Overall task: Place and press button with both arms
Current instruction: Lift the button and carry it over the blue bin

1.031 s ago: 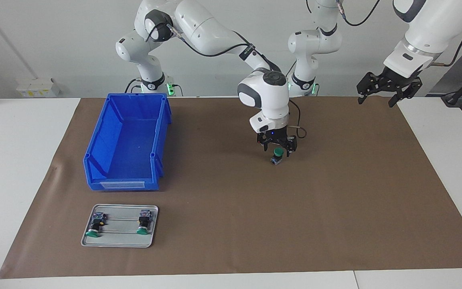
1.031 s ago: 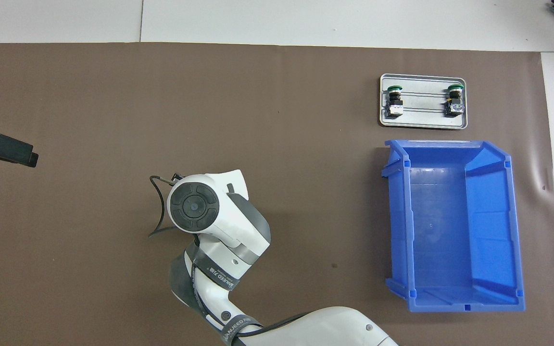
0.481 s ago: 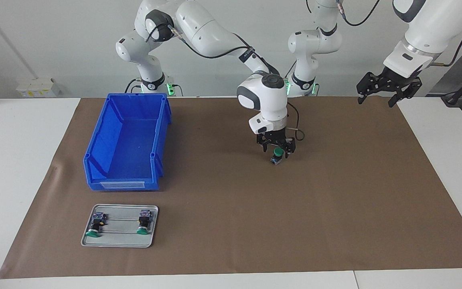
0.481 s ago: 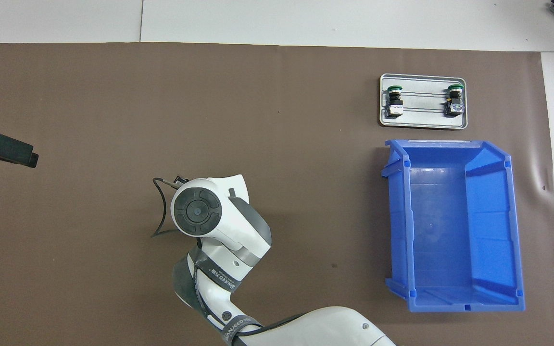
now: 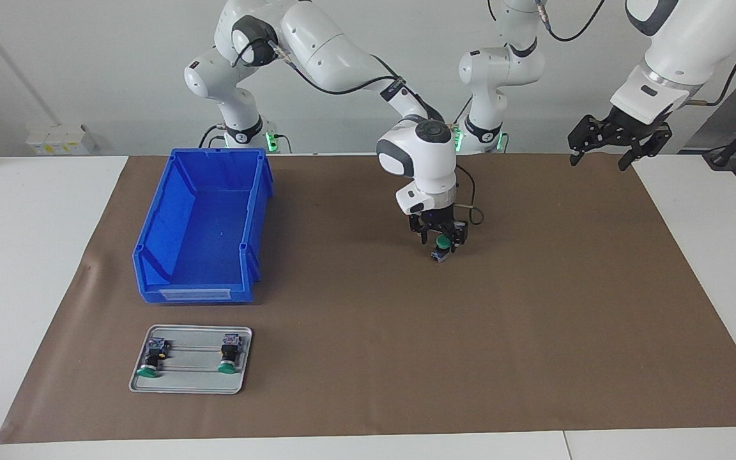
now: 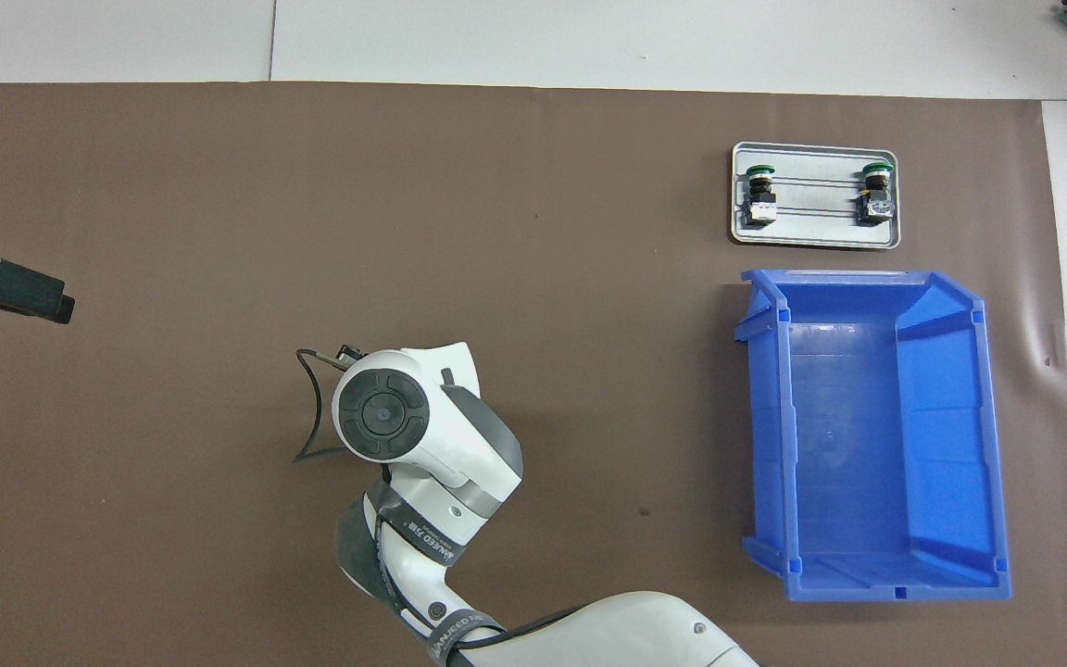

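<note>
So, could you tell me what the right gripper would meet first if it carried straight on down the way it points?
Probably the button: the right gripper points straight down around its green cap, over the brown mat. Whether the fingers already touch it is unclear.

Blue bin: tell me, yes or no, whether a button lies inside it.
No: the blue bin shows only its bare floor, and the two spare buttons lie on the grey tray beside it.
</note>
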`<move>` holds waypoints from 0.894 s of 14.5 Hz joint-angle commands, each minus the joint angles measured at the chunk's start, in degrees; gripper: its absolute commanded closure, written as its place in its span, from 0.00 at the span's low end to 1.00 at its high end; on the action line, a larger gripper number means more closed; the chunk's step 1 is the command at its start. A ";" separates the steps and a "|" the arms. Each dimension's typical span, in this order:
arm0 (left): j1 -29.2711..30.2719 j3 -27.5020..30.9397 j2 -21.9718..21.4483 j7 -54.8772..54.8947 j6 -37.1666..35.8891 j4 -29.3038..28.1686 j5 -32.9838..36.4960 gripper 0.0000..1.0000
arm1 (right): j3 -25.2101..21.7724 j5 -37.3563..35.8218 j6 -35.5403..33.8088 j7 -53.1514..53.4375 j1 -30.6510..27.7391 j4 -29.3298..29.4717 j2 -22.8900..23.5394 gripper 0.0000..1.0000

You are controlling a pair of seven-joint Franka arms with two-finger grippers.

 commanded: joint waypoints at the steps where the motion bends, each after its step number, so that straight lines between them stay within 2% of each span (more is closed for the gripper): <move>1: 0.87 -0.84 -1.85 -0.35 1.18 -2.44 1.11 0.00 | 0.11 -0.53 1.29 1.19 0.08 -0.61 -0.28 0.97; 2: 0.87 -0.84 -1.85 -0.35 1.09 -2.44 1.11 0.00 | 0.11 -0.70 1.11 0.92 -0.01 -0.43 -0.37 1.00; 9: 0.87 -0.84 -1.85 -0.35 1.09 -2.35 1.11 0.00 | -0.24 -3.85 -1.69 0.66 -0.53 1.24 -1.24 1.00; 10: 0.87 -0.84 -1.85 -0.35 1.09 -2.44 1.11 0.00 | -0.24 -5.52 -2.75 -0.13 -0.88 1.15 -1.94 1.00; 13: 0.87 -0.84 -1.85 -0.35 1.09 -2.35 1.11 0.00 | -0.24 -5.98 -7.84 -8.10 -4.56 -0.60 -8.34 1.00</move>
